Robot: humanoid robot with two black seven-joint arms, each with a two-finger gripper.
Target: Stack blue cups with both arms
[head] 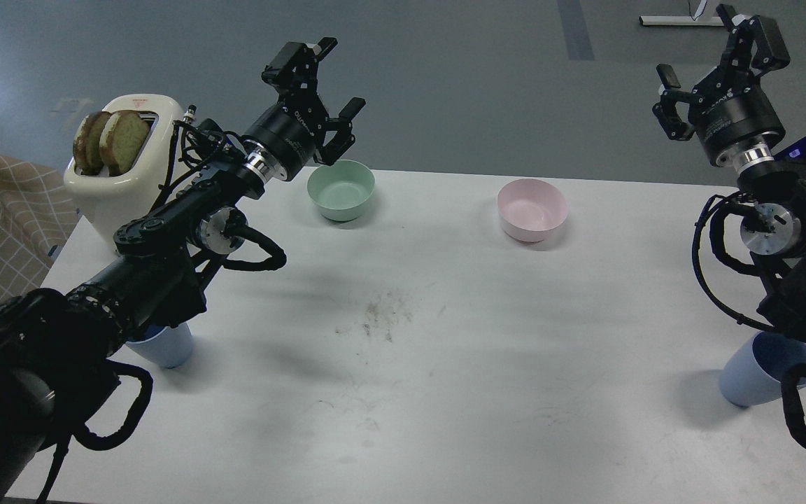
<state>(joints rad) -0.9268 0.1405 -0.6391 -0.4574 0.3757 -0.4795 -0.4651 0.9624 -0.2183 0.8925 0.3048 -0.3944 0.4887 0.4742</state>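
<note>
**A:** What is lying on the white table (445,392)?

**B:** Two pale-blue cups are standing upright, well apart. The left blue cup (165,346) is sitting at about eight o'clock, largely hidden under the left arm (165,238). The right blue cup (760,378) is sitting at about four o'clock, near the table's right edge, with a cable of the right arm (795,231) crossing in front of it. Neither cup is being touched.

**A:** And the grippers?

**B:** Both are hanging in the air, holding nothing. The left gripper (333,87) is hovering at eleven o'clock, its jaws spread wide. The right gripper (714,70) is hovering at two o'clock, beyond the table's far edge, its jaws also spread apart.

**A:** Anything else?

**B:** A mint-green bowl (341,190) is sitting at eleven o'clock, just beside the left gripper. A pink bowl (532,208) is sitting at one o'clock. A cream toaster (126,171) is standing at ten o'clock with two bread slices (110,140) poking up. Dark smudges (382,315) are marking the table's centre.
</note>
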